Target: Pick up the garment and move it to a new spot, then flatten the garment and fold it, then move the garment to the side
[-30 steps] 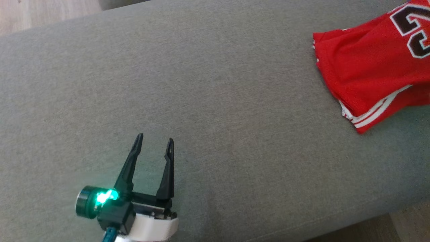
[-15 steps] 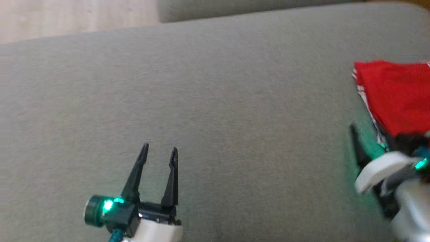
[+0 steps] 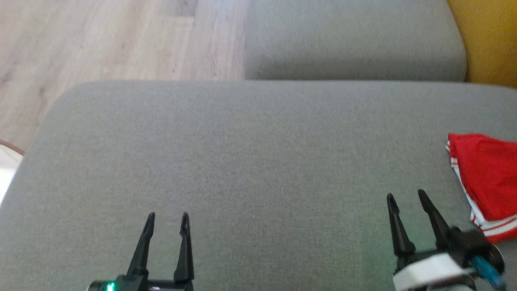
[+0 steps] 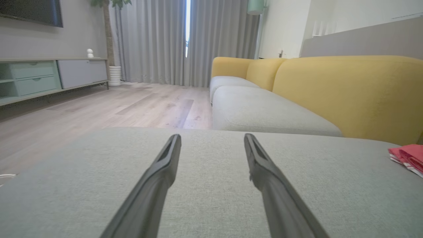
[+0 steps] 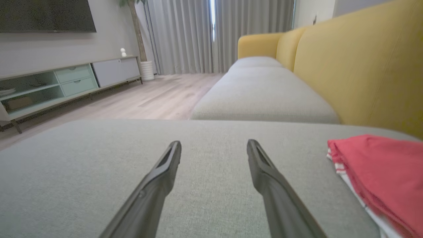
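While both hands hang empty over the grey seat cushion (image 3: 242, 153), the garment (image 3: 488, 182) sits as a compact red bundle with white-striped trim at the cushion's right edge, near the yellow backrest (image 3: 488, 40). Layers are stacked, so it reads as folded and parked aside, which leaves the middle of the cushion bare. By that layout the task is probably at or near its end.

Left hand (image 3: 167, 215): fingers spread wide, nothing between them, low over the near left part of the cushion. Right hand (image 3: 405, 194): also wide, empty, fingers pointing away from the robot.

The garment lies just right of the right hand, near but apart, with no contact visible. The right wrist view puts it off to the right of the fingers, flat on the cushion. It is well apart from the left hand, across the cushion.
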